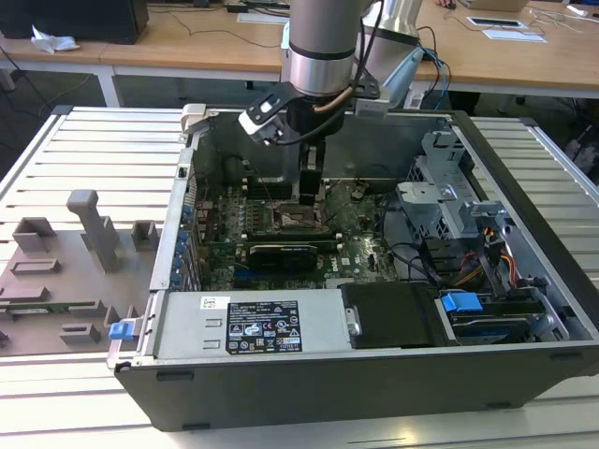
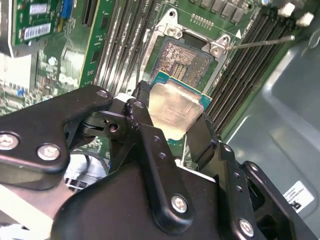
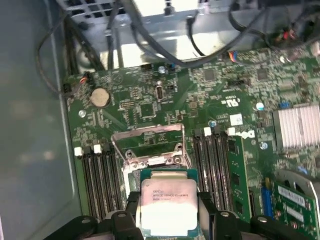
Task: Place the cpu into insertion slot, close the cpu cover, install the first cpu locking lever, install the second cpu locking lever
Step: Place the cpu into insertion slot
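My gripper [image 2: 172, 122] is shut on the cpu [image 2: 176, 107], a flat square chip with a pale metal top, gripped by its two opposite edges between black fingers [image 2: 143, 112]. The cpu hangs tilted just above the insertion slot [image 2: 187, 57], whose dark pin field and silver rim are bare. In the first wrist view the cpu [image 3: 167, 204] sits in the gripper [image 3: 167, 212], and the cpu cover [image 3: 148, 142] stands swung open behind the slot. A thin locking lever [image 2: 265, 41] sticks out sideways. In the exterior view the gripper [image 1: 310, 198] reaches down into the case over the slot [image 1: 295, 221].
Black memory slots [image 3: 100, 180] flank the socket on both sides. A black card [image 1: 281, 254] lies in front of it, with a power supply [image 1: 243, 323] nearer still. A drive cage [image 1: 449, 201] and cables [image 1: 412, 257] fill the exterior view's right. Grey fixtures [image 1: 89, 229] stand outside the case.
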Action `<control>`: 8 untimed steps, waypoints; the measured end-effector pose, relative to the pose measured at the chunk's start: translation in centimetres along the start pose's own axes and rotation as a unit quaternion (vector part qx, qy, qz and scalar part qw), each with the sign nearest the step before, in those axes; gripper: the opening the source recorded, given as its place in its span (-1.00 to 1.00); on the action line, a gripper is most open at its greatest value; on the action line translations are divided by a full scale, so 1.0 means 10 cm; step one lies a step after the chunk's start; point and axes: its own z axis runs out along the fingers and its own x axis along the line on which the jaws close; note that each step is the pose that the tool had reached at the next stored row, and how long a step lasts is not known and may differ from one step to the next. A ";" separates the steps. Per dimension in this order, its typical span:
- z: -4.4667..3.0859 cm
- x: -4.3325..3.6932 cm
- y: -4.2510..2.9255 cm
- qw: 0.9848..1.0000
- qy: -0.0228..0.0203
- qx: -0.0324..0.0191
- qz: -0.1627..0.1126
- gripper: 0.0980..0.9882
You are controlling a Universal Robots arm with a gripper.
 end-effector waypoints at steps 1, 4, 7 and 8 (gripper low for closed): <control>0.000 0.000 0.000 1.000 0.000 0.000 -0.013 0.00; 0.002 0.000 0.000 0.997 0.001 0.001 -0.078 0.00; 0.002 0.000 0.000 0.996 0.001 0.001 -0.084 0.00; 0.002 0.000 0.000 0.996 0.001 0.001 -0.085 0.00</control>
